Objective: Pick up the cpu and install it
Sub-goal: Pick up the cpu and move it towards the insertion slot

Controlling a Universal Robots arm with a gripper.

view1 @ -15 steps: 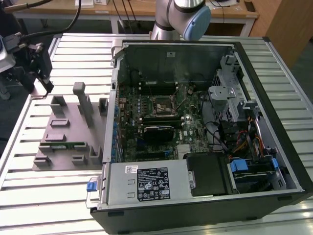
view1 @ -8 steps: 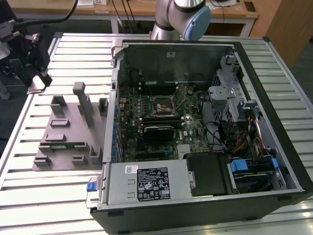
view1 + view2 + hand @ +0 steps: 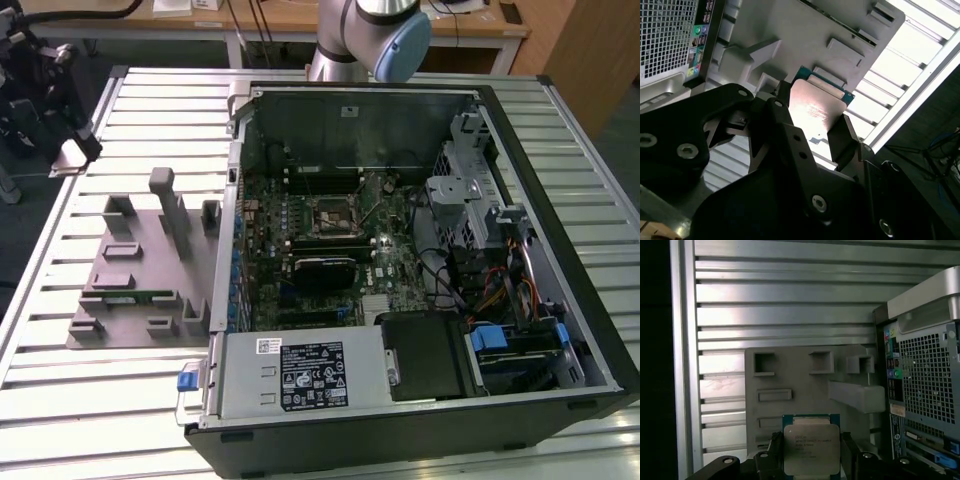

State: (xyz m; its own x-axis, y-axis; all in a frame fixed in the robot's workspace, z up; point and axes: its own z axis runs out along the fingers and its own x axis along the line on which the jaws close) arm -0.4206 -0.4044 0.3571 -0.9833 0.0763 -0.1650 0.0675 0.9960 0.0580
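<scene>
The cpu [image 3: 811, 449] is a flat square chip with a pale silver top and a thin green rim. It sits upright between the black fingers [image 3: 847, 449] of my gripper [image 3: 811, 456], which is shut on its two side edges. In the second wrist view the cpu [image 3: 816, 106] shows its shiny face, clamped in the gripper [image 3: 812, 127]. It hangs above the grey parts holder [image 3: 790, 372], beside the rear of the computer case [image 3: 922, 380]. In the exterior view the open case [image 3: 400, 270] lies on its side, with the motherboard's square socket [image 3: 330, 215] near its middle. The arm [image 3: 372, 35] rises behind the case.
The grey parts holder [image 3: 140, 270] lies on the slatted metal table [image 3: 60, 400] at the exterior view's left of the case, with a green memory stick [image 3: 135, 295] in it. A black heatsink block [image 3: 322, 272] sits below the socket. Cables and drive bays [image 3: 490, 260] fill the case's right side.
</scene>
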